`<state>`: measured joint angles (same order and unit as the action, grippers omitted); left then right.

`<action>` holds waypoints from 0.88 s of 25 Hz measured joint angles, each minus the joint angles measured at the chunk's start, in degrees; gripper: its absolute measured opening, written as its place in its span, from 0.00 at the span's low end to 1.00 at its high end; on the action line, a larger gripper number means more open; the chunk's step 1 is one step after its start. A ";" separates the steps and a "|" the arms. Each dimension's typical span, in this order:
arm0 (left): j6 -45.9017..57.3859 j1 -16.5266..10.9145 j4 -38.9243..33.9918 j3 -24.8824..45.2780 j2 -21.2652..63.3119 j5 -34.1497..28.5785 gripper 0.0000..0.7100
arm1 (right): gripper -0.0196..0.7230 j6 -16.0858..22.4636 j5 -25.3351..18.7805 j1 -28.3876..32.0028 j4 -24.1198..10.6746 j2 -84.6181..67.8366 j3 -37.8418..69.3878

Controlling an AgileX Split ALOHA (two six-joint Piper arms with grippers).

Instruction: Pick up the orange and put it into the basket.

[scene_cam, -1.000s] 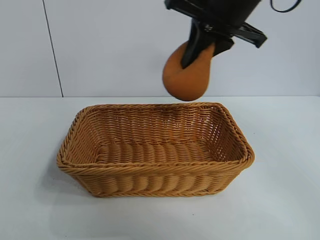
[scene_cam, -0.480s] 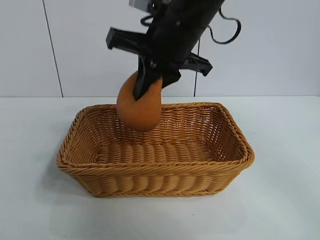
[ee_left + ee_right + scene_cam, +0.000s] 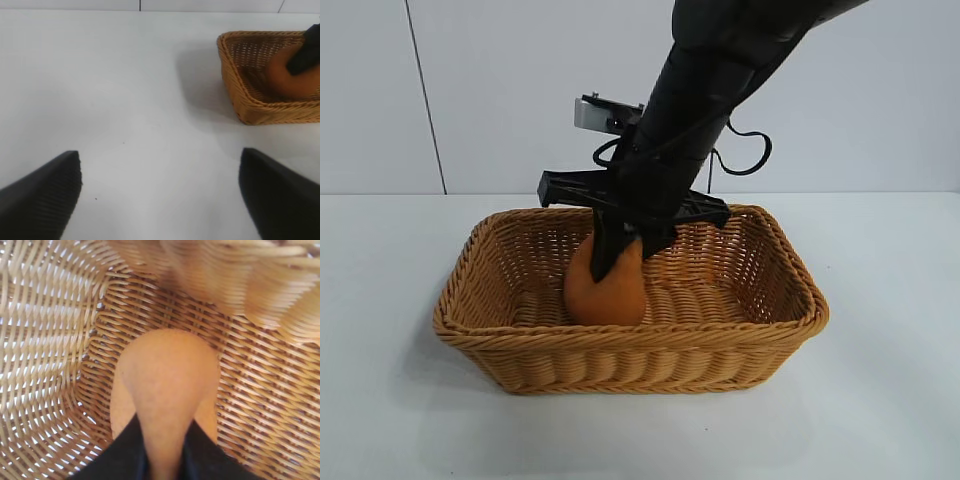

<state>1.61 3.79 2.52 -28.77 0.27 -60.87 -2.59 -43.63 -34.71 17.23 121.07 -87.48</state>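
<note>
The table [image 3: 890,400] carries everything and spreads well below and around the right gripper [image 3: 620,262]. The basket [image 3: 620,340] surrounds that gripper on all sides, since the arm reaches steeply down into it to deliver the fruit low, not drop it from height. The orange [image 3: 605,292] hangs just under the gripper, inside the basket at or near the woven floor; its knob sits between the fingers [image 3: 127,455], which flank it closely, so it looks held, though the clamp may be loosening. The left gripper [image 3: 160,195] rests spread wide and empty, well apart over bare table.
</note>
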 joint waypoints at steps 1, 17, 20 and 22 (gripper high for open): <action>0.00 0.00 0.00 0.00 0.00 0.00 0.86 | 0.52 0.00 -0.63 0.00 -0.18 0.00 0.00; 0.00 0.00 0.00 0.00 0.00 0.00 0.86 | 0.89 6.00 -25.22 0.17 -17.66 -1.95 -22.80; 0.00 0.00 0.00 0.00 0.00 0.00 0.86 | 0.89 7.13 -25.34 1.70 -20.30 -1.95 -25.96; 0.00 0.00 0.00 0.00 0.00 0.00 0.86 | 0.89 7.42 -25.40 3.33 -20.60 -1.95 -26.40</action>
<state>1.61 3.79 2.52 -28.77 0.27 -60.87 4.83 -69.03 -31.38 -3.37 119.12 -113.88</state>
